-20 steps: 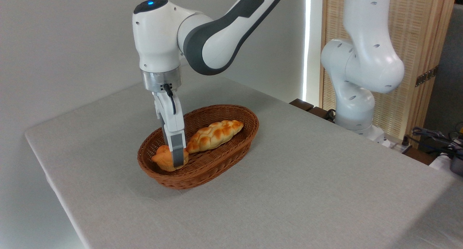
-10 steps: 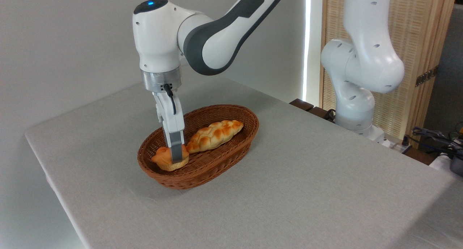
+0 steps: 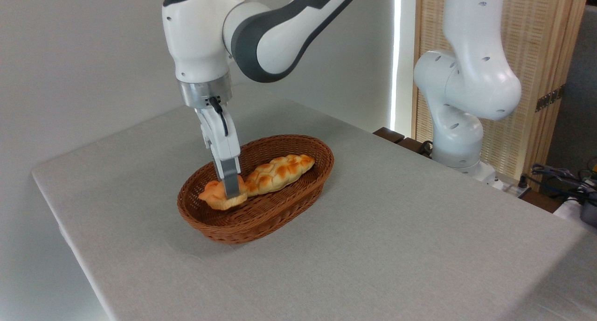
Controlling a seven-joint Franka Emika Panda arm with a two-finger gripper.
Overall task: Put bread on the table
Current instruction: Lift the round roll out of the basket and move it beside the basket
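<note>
Bread, small orange-golden bun with lumpy top, sits gripped inside the wicker basket, toward its near-left end, and looks raised off the basket floor, though contact underneath can't be confirmed. Its long axis runs roughly left-right in the picture, with a small pointed nub sticking out to the left; the right side is hidden behind the finger. Gripper points straight down from the white arm, narrow, closed on the bun; only the near grey finger shows, pressed against the bun's front right part, the far finger hidden behind it. Braided loaf, pale with browned patches, lies in the same basket just right of the bun, slanting up toward the far-right end; touching the bun or just beside it, unclear. Basket rests on the light grey table, left of centre. Arm's base column stands beyond the table's far right edge.
</note>
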